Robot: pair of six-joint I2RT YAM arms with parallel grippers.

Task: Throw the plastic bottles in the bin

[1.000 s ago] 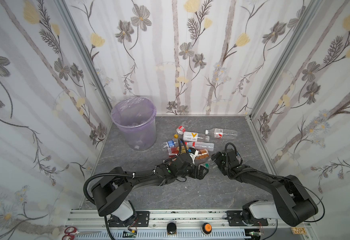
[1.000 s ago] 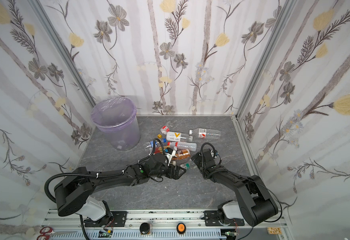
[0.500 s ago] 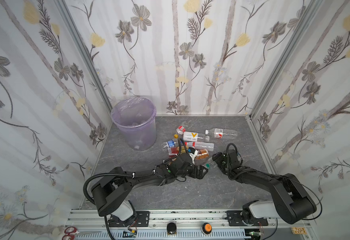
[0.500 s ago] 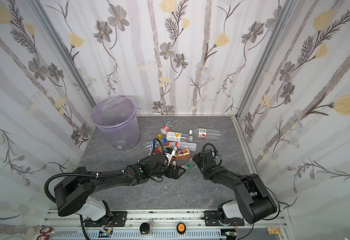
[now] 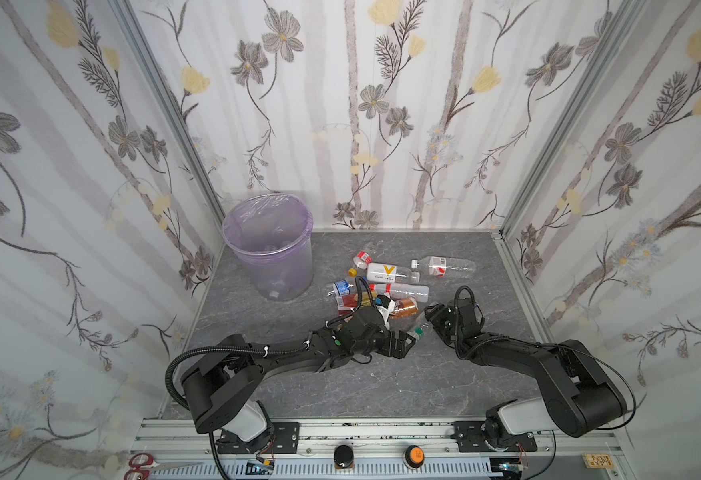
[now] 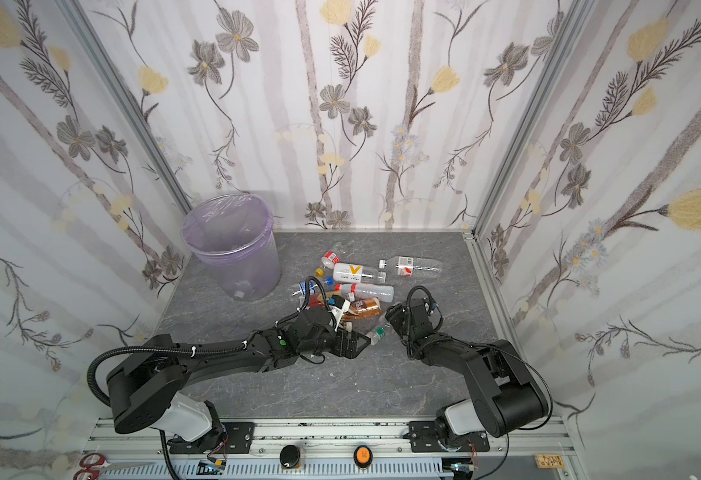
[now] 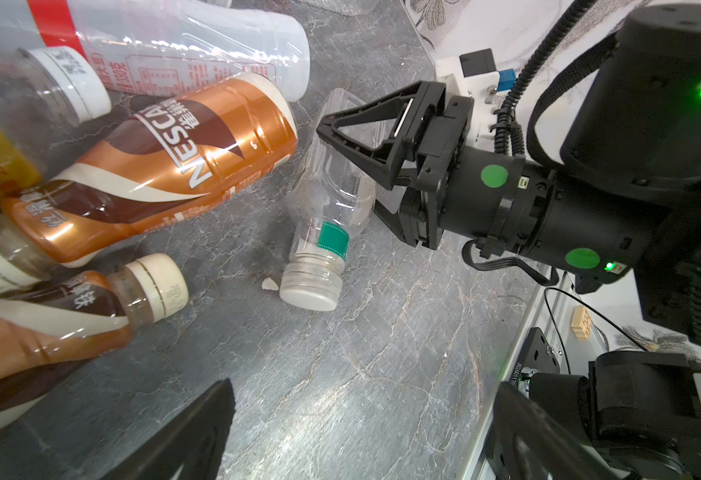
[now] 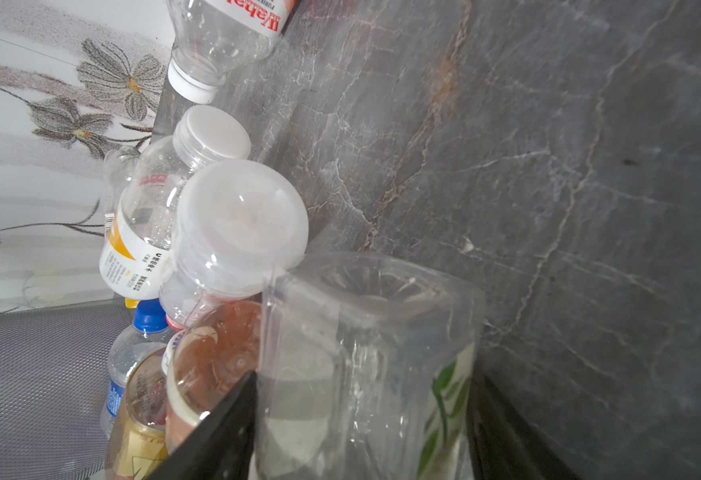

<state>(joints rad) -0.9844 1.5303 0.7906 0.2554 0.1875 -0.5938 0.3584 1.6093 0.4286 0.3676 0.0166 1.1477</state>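
A bottle point(image 7: 328, 199) lies on the table point(image 7: 382, 353) between the right gripper's point(image 7: 349, 166) fingers, its cap end before the left gripper's point(image 7: 361, 440) fingers. The bottle heap point(image 5: 382, 282) lies just beyond both; the bin point(image 5: 270, 249) stands behind, leftward.

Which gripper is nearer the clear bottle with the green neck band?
Right. The right gripper has its jaws either side of the clear bottle's body. The left gripper sits open, apart from it, off its capped end.
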